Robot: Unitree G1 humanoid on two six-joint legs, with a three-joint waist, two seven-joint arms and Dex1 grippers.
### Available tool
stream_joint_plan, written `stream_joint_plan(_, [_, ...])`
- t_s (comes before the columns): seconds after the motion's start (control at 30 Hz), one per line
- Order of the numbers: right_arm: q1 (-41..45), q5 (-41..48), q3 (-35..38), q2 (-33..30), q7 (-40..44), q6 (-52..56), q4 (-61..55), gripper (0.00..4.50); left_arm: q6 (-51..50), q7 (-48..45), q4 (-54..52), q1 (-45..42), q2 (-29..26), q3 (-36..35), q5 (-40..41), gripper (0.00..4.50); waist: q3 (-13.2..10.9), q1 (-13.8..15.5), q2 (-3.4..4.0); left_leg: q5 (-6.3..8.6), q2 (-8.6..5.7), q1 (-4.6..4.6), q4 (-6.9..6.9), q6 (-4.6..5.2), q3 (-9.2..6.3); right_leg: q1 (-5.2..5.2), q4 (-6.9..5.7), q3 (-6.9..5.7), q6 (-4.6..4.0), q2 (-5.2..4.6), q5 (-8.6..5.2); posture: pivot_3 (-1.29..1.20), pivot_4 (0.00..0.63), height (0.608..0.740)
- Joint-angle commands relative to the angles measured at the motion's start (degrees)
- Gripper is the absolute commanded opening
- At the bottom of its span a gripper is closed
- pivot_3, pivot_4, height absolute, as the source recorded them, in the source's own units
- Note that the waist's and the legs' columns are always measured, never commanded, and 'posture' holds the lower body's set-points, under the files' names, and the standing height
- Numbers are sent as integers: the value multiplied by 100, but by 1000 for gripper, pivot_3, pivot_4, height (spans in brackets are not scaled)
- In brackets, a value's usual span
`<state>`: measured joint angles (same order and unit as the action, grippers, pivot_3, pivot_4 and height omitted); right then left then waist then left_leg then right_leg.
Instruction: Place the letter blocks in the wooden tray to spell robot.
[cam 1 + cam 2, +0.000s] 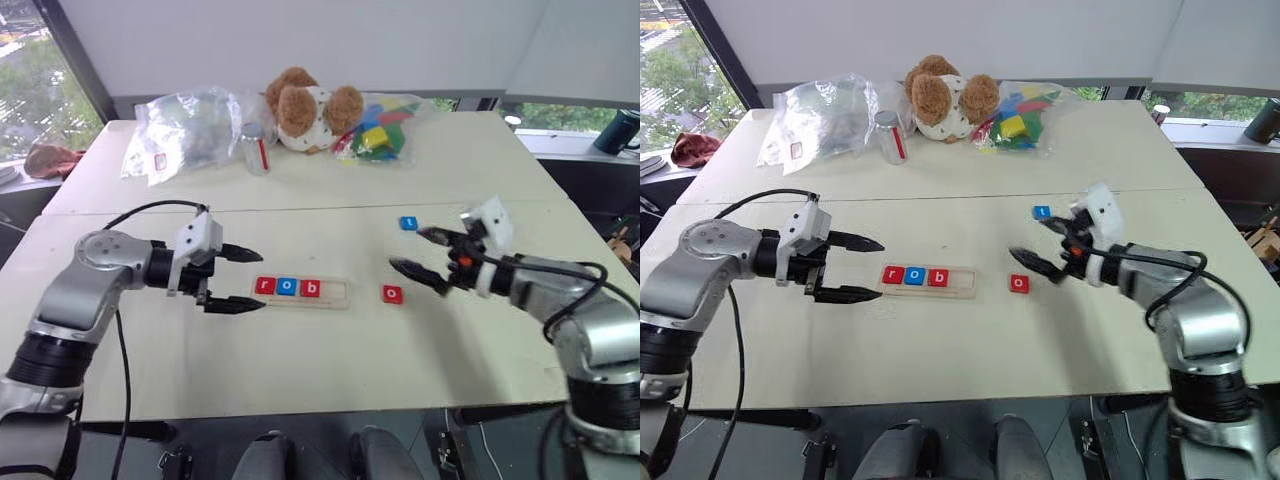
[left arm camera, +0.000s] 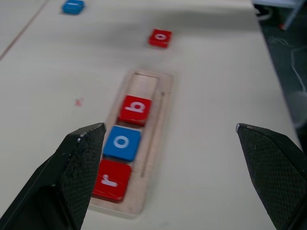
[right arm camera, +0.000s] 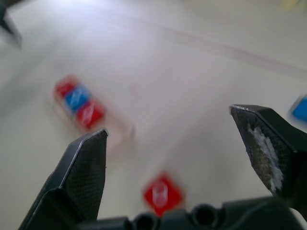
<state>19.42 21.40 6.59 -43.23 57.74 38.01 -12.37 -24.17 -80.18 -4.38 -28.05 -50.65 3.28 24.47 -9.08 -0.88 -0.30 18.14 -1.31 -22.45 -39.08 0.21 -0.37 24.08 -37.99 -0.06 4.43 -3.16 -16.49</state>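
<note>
- Sitting nearest on the pale surface, the wooden tray is lying lengthwise between the two arms, holding three letter blocks at its left end: red "r", blue "o", red "b"; the right part of the tray is showing bare wood.
- Hovering just left of the tray, the left end effector is pointing toward it with its fingers spread wide, gripping nothing.
- Lying loose on the surface just right of the tray, a red "o" block is resting apart from it.
- Hanging just right of that block, the right end effector is standing wide, carrying nothing.
- Lying a little farther back, a blue block is sitting beside the right end effector.
- Resting at the far edge: clear plastic bag, small bottle, plush toy, bagged multicoloured blocks.
</note>
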Motion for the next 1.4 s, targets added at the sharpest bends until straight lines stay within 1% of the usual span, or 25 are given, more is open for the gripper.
stream_joint_plan(0.03, [113, -359, -522, -372, 1302, -1673, 1087, 4439, -87, -241, -392, 161, -297, -166, 187, 4500, -1, -25, -1, 0, 0, 1, -1, 0, 5, 0, 0, 3, 0, -2, 0, 0, 150, 740])
stream_joint_plan(0.13, [385, -669, -879, -341, 1704, -2573, 1979, 4439, -184, -204, -546, 273, -422, -277, 252, 4500, -3, -32, -1, 0, 1, 7, -9, 0, 9, -3, -8, 8, 0, -2, 0, 0, 150, 740])
stream_joint_plan(0.27, [885, -1027, -1238, -18, 1833, -3450, 3153, 4439, -312, 24, -699, 416, -474, -425, 302, 4500, -4, -10, -3, -2, 2, 8, -11, -3, 8, -2, -15, 8, 0, -4, 0, 0, 150, 740])
stream_joint_plan(0.43, [1308, -1277, -1418, 281, 1929, -4073, 4102, 4439, -371, 205, -843, 595, -530, -552, 326, 4500, -4, 17, -2, -3, 2, 5, -9, -6, 7, 2, -13, 8, 0, -7, 0, 0, 150, 740])
stream_joint_plan(0.6, [1570, -1429, -1541, 460, 2051, -4423, 4727, 4439, -369, 189, -922, 710, -614, -589, 332, 4500, -4, 10, -2, -7, 1, 3, -10, -12, 6, 2, -11, 8, 0, -11, 0, 0, 150, 740])
stream_joint_plan(0.7, [1669, -1478, -1548, 563, 2041, -4543, 4949, 3712, -337, 204, -875, 693, -618, -579, 309, 4500, -4, 5, -2, -7, 1, 4, -10, -13, 6, 1, -12, 8, 0, -11, 0, 0, 150, 740])
stream_joint_plan(0.83, [1651, -1438, -1493, 641, 2039, -4470, 4914, 1672, -322, 227, -831, 697, -619, -587, 288, 4500, -4, -5, -2, -7, 1, 5, -10, -14, 6, 1, -13, 8, 0, -11, 0, 0, 150, 740])
stream_joint_plan(0.87, [1647, -1436, -1484, 642, 2036, -4459, 4905, 1243, -307, 231, -813, 701, -616, -586, 276, 4500, -4, -3, -2, -7, 1, 5, -10, -14, 6, 1, -13, 8, 0, -11, 0, 0, 150, 740])
stream_joint_plan(0.9, [1644, -1448, -1474, 635, 2007, -4465, 4908, 1121, -292, 245, -802, 706, -610, -579, 260, 4500, -4, -1, -2, -7, 2, 5, -10, -14, 5, 1, -13, 8, 0, -11, 0, 0, 150, 740])
stream_joint_plan(1.03, [1887, -1345, -1436, 661, 1934, -4049, 4442, 1121, -133, 270, -588, 693, -632, -572, 131, 4500, -5, -9, -2, -7, 1, 5, -11, -14, 5, 1, -13, 8, -1, -13, 1, 0, 150, 740])
stream_joint_plan(1.2, [2259, -1461, -1818, 1031, 1850, -3289, 3501, 1121, 84, 267, -433, 696, -603, -485, -14, 4500, -5, -33, -1, -10, 3, 3, -4, -18, 6, 16, -20, 9, -1, -10, 1, 0, 150, 740])
stream_joint_plan(1.33, [2424, -1737, -2151, 1389, 1491, -2860, 3242, 1121, 92, 335, -506, 765, -531, -478, -15, 4500, -5, 18, -1, -10, 3, -1, -3, -21, 4, 17, -18, 7, -1, -12, 1, 0, 150, 740])
stream_joint_plan(1.4, [2552, -1869, -2276, 1585, 1208, -2407, 3151, 1121, 89, 378, -551, 864, -530, -534, 2, 4500, -5, 27, -1, -11, -3, -6, -7, -22, 4, 18, -17, 6, -1, -19, 1, 0, 150, 740])
